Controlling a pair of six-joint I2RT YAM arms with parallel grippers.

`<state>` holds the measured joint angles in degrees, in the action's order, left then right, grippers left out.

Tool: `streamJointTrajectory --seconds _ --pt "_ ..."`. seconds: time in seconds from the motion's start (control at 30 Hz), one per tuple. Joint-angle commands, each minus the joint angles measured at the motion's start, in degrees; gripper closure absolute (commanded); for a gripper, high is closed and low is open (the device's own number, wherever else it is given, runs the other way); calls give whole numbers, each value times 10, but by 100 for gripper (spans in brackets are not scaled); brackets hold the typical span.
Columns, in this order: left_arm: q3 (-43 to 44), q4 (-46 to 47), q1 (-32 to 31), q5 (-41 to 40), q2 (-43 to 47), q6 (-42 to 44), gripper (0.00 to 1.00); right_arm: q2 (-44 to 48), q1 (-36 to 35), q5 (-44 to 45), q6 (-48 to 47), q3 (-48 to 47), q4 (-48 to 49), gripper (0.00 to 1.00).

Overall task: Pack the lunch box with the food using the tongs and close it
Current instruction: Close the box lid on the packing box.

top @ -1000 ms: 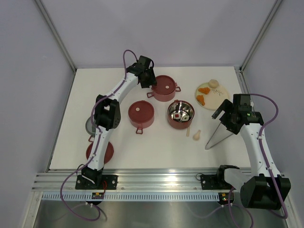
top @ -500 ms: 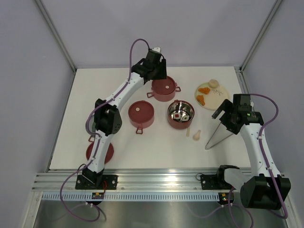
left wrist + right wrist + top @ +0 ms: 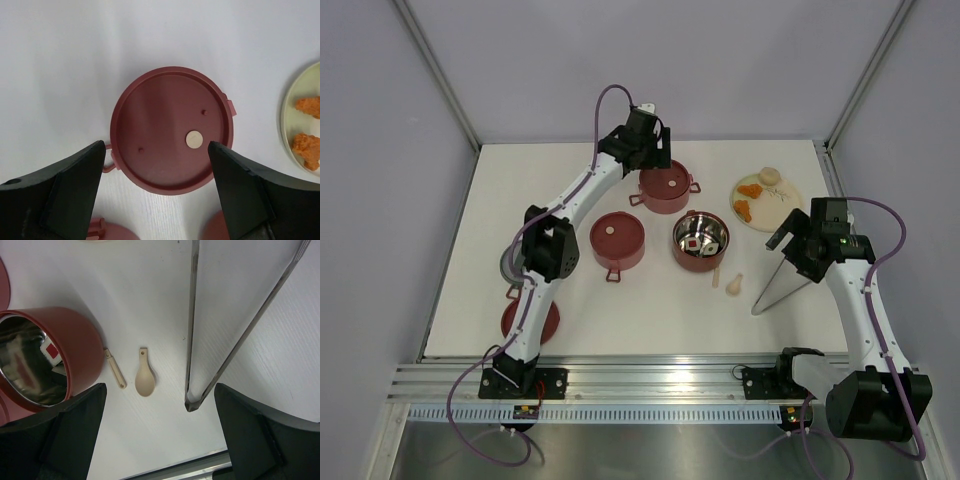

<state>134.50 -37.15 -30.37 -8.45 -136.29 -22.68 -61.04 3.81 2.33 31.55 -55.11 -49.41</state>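
Note:
The lunch box stands as three dark-red bowls: a lidded far bowl [image 3: 667, 186] [image 3: 171, 130], a lidded bowl [image 3: 617, 240] to its near left, and an open steel-lined bowl [image 3: 701, 240] [image 3: 45, 360] with food [image 3: 695, 243] inside. More orange and beige food [image 3: 751, 190] [image 3: 306, 150] lies on a cream plate [image 3: 782, 212]. The silver tongs [image 3: 780, 280] [image 3: 192, 340] lie on the table at the right. My left gripper [image 3: 650, 160] [image 3: 156, 145] hovers open above the far bowl's lid, holding nothing. My right gripper [image 3: 790, 255] [image 3: 160, 386] hangs open over the table beside the tongs.
A beige spoon [image 3: 733, 284] [image 3: 145, 377] and a small beige stick [image 3: 115, 369] lie by the open bowl. A loose dark-red lid [image 3: 530, 318] and a grey lid [image 3: 508, 265] sit at the near left, partly behind the left arm. The table's front rail [image 3: 650, 380] runs along the near edge.
My left gripper has opened wider and shifted from the far bowl's left rim to above its lid. The right arm and the tongs have not moved.

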Motion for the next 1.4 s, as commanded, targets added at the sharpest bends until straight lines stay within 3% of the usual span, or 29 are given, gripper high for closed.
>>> streamJointTrajectory --seconds 0.0,0.77,1.37 --pt "14 27 9 -13 -13 6 12 -2 1 0 1 -30 1 4" --pt "23 43 18 63 -64 4 17 0 1 4 2 -32 -5 4" --pt "-31 70 0 -2 -3 42 17 0 1 0 4 -32 -4 4"
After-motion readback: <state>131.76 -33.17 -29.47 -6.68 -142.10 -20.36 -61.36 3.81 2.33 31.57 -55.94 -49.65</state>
